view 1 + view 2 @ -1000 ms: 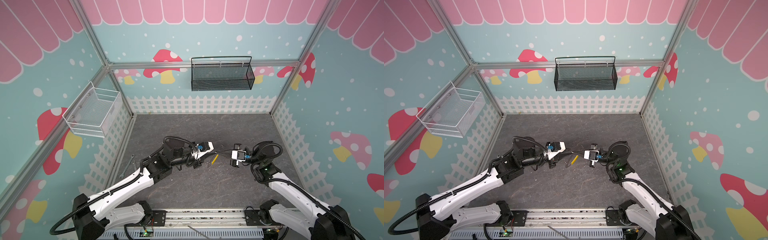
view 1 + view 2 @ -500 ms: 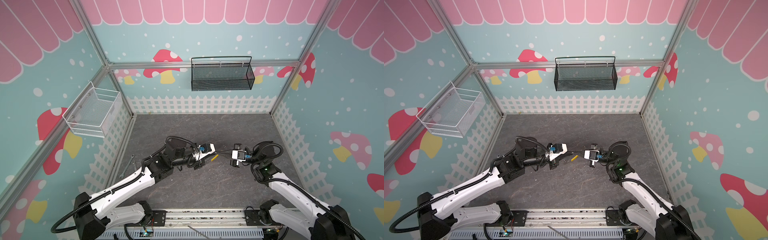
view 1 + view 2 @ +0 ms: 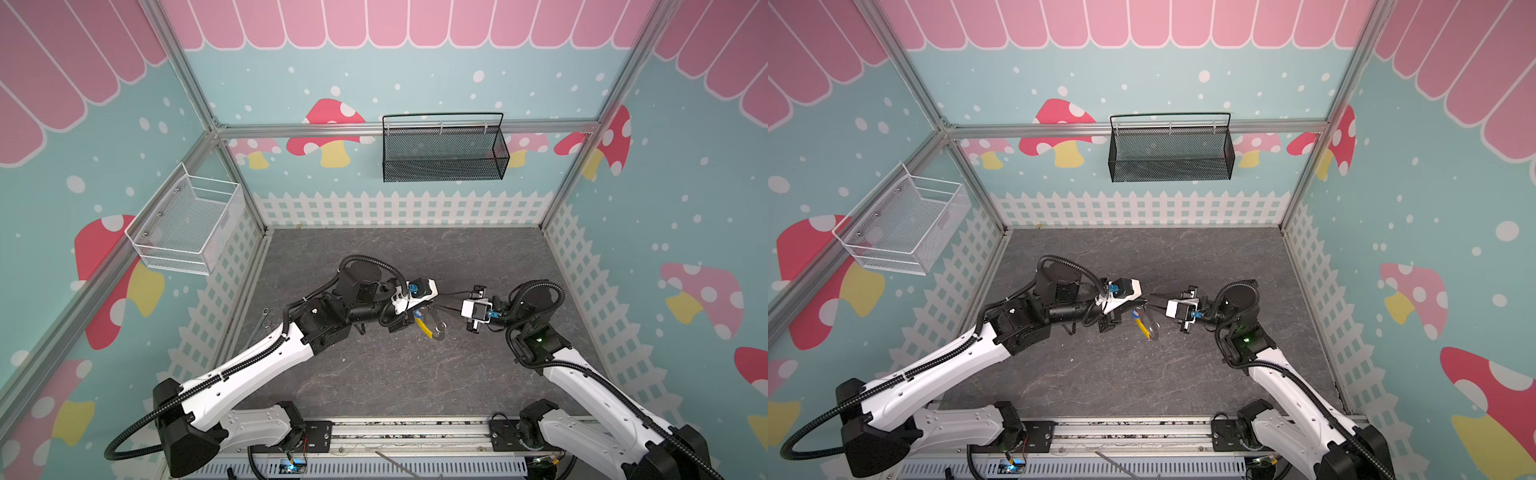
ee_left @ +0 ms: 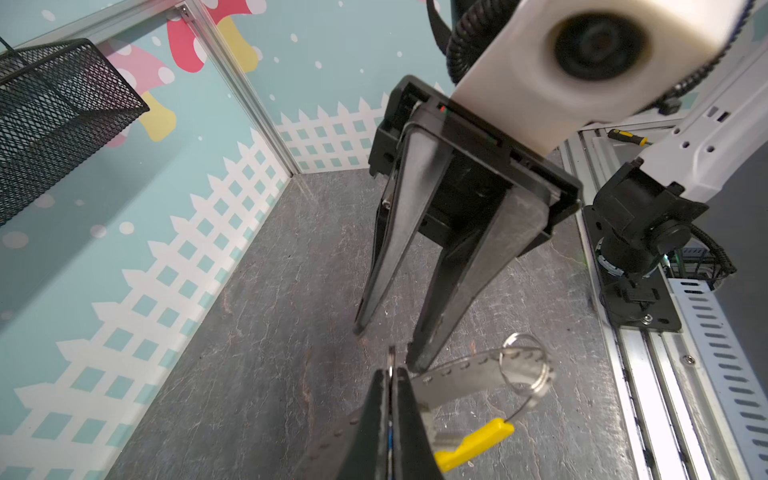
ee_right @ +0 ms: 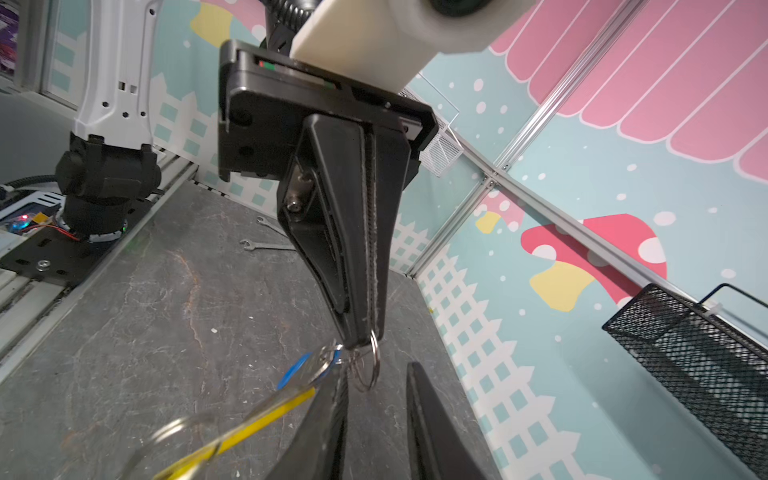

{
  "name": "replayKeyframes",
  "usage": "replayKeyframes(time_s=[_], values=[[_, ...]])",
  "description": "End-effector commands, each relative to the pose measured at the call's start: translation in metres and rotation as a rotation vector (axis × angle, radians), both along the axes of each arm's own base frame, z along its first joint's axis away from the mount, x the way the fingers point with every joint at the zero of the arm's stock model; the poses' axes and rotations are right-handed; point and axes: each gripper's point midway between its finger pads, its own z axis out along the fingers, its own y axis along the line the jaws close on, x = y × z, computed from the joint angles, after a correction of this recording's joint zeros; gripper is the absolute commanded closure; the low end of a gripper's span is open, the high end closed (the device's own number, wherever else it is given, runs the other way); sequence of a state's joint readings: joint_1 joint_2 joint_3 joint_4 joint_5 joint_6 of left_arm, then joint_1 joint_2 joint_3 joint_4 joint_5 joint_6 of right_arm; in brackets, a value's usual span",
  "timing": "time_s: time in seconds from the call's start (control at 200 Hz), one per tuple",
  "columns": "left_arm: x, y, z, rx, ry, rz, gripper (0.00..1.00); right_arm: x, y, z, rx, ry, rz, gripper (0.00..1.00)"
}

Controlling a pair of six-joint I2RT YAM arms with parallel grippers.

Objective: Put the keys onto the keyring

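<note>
1. Since the frame a second back, the right gripper (image 4: 387,348) has let its jaws part. The left arm has edged toward it, so the two sets of tips now nearly meet.
2. Nearest me is the front rail (image 3: 415,432) carrying both arm bases. I see nothing of the task there.
3. Mid-floor, the left gripper (image 5: 362,338) is clenched at its very tips on the small silver ring (image 5: 370,368) of the keyring (image 4: 461,374). The dotted strap, a larger ring and the yellow segment (image 4: 473,444) hang beneath it.
4. The key (image 5: 297,370) shows its blue head just beside the pinched ring. Its blade is hidden, and I cannot tell whether it is already threaded.
5. The right gripper is released and holds nothing. The pinched ring sits in the gap between its fingers.
6. Risk: a thin ring held only at the fingertips may swivel or slip out if the right fingers nudge it. The dangling strap could also snag on a closing jaw.
7. Farther off, a wrench (image 5: 266,246) lies by the fence. Beyond it are the white wire basket (image 3: 185,226) and the black mesh basket (image 3: 442,156) on the walls.
8. In both top views the rings are too small to read, and the nearest part of the right wrist view is blurred.
</note>
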State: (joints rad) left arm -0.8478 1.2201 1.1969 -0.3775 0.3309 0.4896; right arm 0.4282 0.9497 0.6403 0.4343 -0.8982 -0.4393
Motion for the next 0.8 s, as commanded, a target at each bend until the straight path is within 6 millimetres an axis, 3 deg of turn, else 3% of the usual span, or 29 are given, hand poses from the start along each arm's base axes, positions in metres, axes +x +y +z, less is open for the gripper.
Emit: replayKeyframes(time_s=[0.0, 0.795], values=[[-0.002, 0.004, -0.005, 0.088, -0.001, 0.002, 1.00, 0.003, -0.002, 0.003, -0.048, -0.046, -0.037, 0.72], [-0.003, -0.012, 0.000, 0.158, 0.000, -0.008, 1.00, -0.005, 0.003, -0.006, -0.077, -0.012, 0.040, 0.95]])
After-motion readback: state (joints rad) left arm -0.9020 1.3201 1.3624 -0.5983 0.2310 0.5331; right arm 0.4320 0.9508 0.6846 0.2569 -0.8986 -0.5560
